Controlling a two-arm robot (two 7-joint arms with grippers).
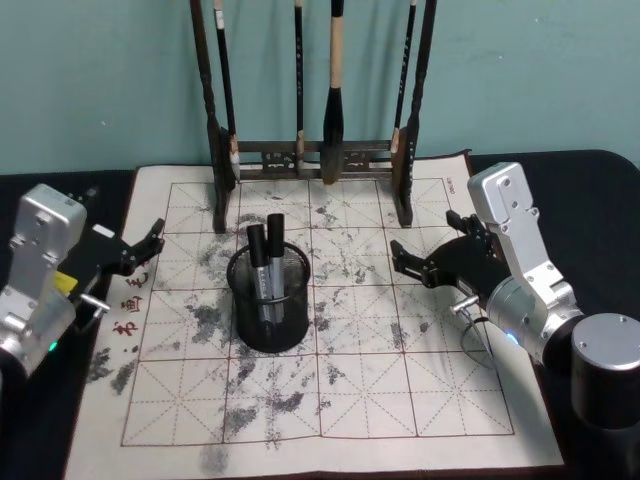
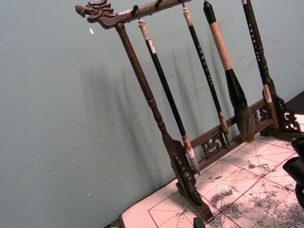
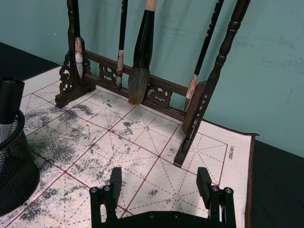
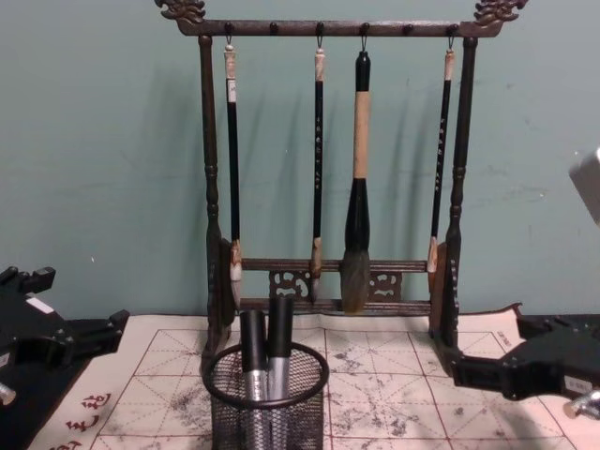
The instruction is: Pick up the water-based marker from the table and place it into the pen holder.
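Note:
The black mesh pen holder (image 1: 266, 332) (image 4: 234, 412) (image 3: 12, 166) stands on the cream grid mat (image 1: 350, 400) of the dark table (image 1: 590, 170). Two markers (image 1: 262, 262) (image 4: 266, 330) with black caps and grey barrels stand upright inside it; a cap (image 3: 9, 95) also shows in the right wrist view. My right gripper (image 1: 420, 233) (image 3: 159, 183) (image 4: 478, 342) hovers low over the mat to the holder's right, open, with nothing between its fingers. At the mat's left edge my left gripper (image 1: 155, 245) (image 4: 82, 300) is open and holds nothing.
A tall dark wooden brush rack (image 1: 312, 155) (image 4: 328, 281) (image 2: 185, 175) (image 3: 142, 92) with several hanging brushes stands at the back of the mat, against a teal wall. Red characters (image 1: 128, 300) are printed at the mat's left edge. Ink smudges cover the mat.

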